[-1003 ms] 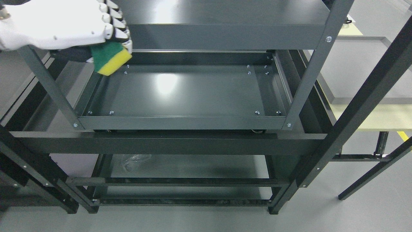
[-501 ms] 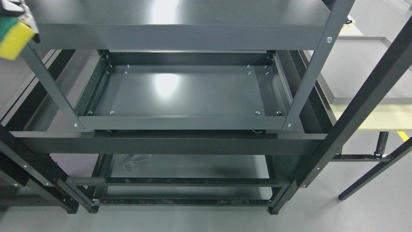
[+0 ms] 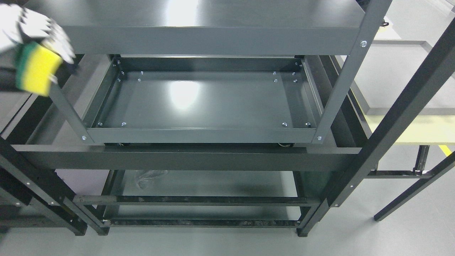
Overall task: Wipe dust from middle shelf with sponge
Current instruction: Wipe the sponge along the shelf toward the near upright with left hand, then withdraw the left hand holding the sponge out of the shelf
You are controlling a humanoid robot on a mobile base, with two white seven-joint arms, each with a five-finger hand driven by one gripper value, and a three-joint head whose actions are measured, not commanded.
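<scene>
At the upper left edge of the head view my white left hand [image 3: 32,35] is shut on a yellow and green sponge [image 3: 37,69]. Hand and sponge are blurred by motion. They sit outside the rack, in front of its front left post [image 3: 65,106] and clear of the middle shelf [image 3: 213,103]. That shelf is a dark grey metal tray with raised rims and small bolts at its corners, and nothing lies on it. My right hand is out of the picture.
The top shelf [image 3: 213,21] overhangs the back of the middle shelf. A wide dark crossbar [image 3: 177,158] runs below its front rim. A crumpled clear plastic bag [image 3: 147,177] lies on the lower shelf. Black frame legs [image 3: 401,110] stand at the right, on grey floor.
The left hand carried the sponge from the middle shelf's back left corner out to the left edge of the picture. Since half a second ago it has come down and slightly right.
</scene>
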